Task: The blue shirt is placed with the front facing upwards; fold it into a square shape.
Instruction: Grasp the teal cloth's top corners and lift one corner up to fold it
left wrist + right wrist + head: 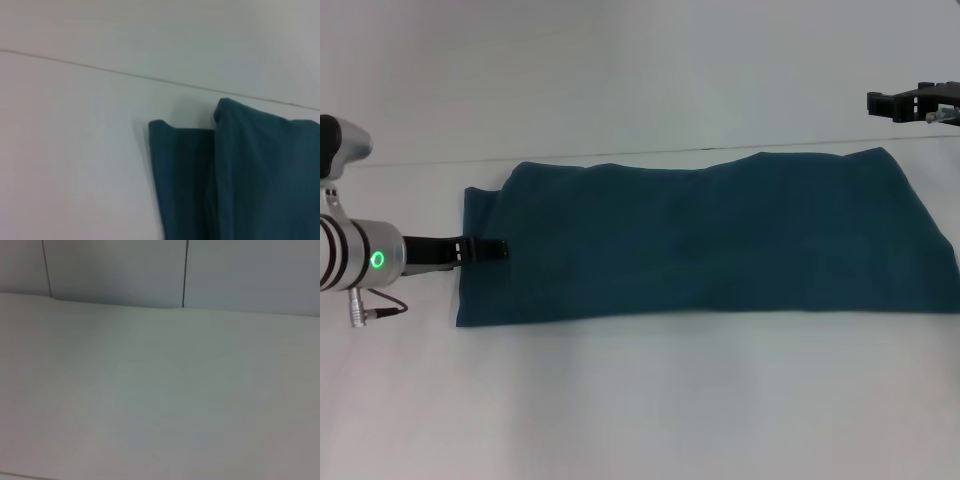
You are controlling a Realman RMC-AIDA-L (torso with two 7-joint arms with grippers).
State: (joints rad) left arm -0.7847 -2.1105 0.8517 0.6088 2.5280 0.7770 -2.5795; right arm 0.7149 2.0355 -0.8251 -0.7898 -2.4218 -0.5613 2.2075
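Left gripper [490, 249] lay low over shirt's left edge, fingers open, nothing visibly pinched. Right gripper [910, 103] hovered beyond far right corner; finger state indiscernible. Blue shirt [720, 240] lay as long teal band across white table [640, 410], lettering hidden, left end doubled [185, 175]. Bare table ran front and back.

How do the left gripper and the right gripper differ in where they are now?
The left gripper lies low at the left end of the blue shirt, its tip over the cloth; the right gripper hangs beyond the shirt's far right corner, off the cloth. The left arm reaches in sideways; of the right, only the tip shows. Both are black.
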